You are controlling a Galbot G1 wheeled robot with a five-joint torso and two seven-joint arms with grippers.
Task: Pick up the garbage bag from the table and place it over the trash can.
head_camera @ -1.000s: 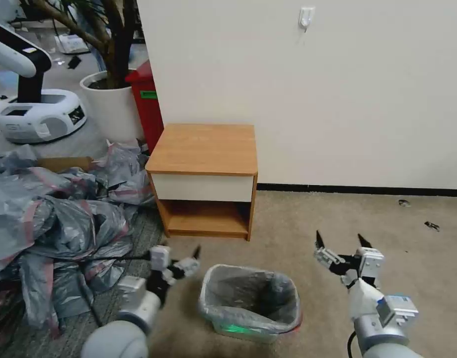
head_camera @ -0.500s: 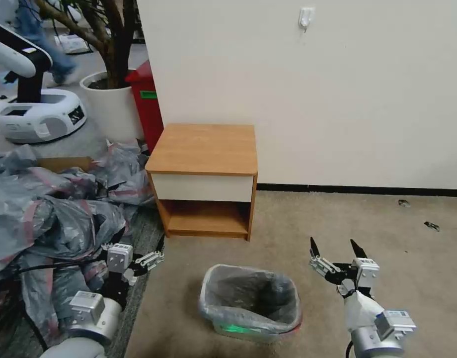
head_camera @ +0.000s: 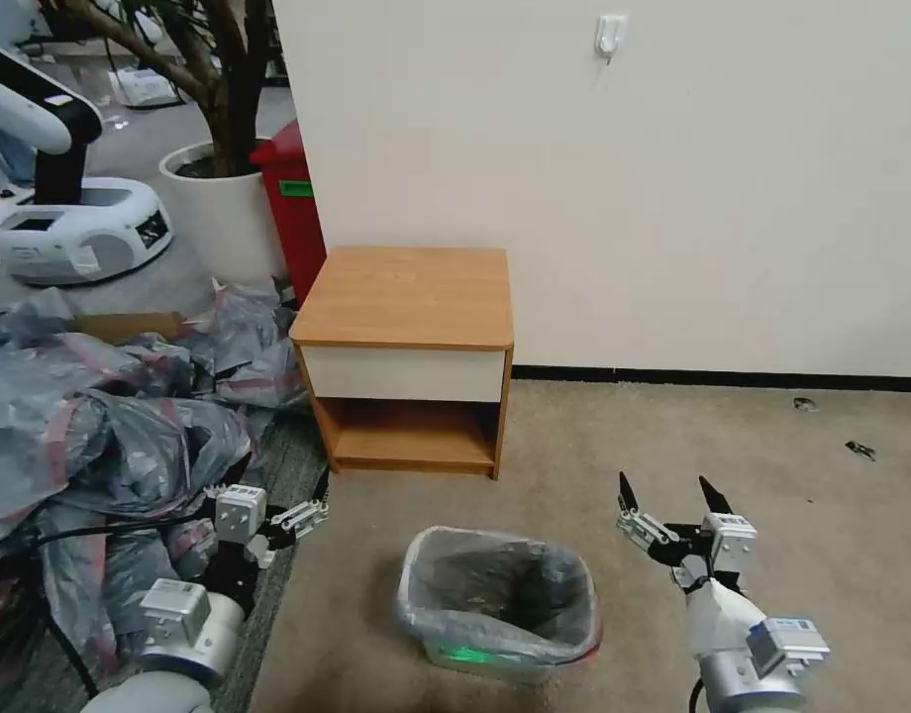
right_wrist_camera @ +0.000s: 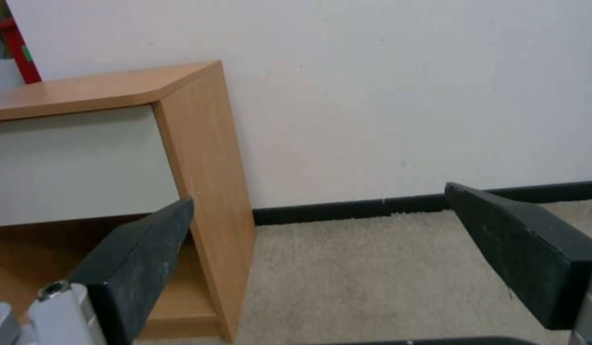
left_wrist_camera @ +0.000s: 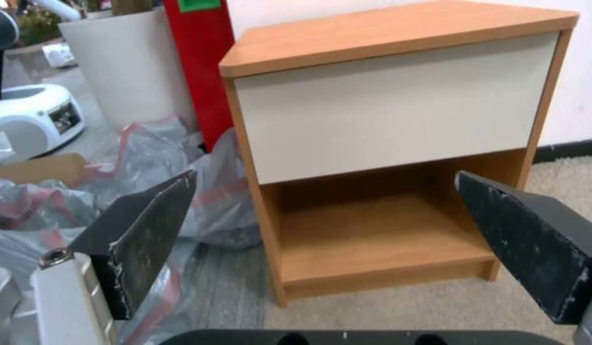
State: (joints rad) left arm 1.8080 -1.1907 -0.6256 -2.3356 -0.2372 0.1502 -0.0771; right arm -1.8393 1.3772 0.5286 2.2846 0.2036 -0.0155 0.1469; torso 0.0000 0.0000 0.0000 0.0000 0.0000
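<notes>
Since a second earlier the left gripper (head_camera: 312, 515) had swung away from the trash can (head_camera: 499, 606), already lined by the garbage bag (head_camera: 495, 579). Both it and the right gripper (head_camera: 673, 495) were open, empty; best kept clear.

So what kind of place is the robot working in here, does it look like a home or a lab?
Probably a robot test lab staged as a room, not a home. A heap of grey bags lies beside the table, another robot's base stands behind it, and the bag-lined trash can sits on office carpet.
</notes>
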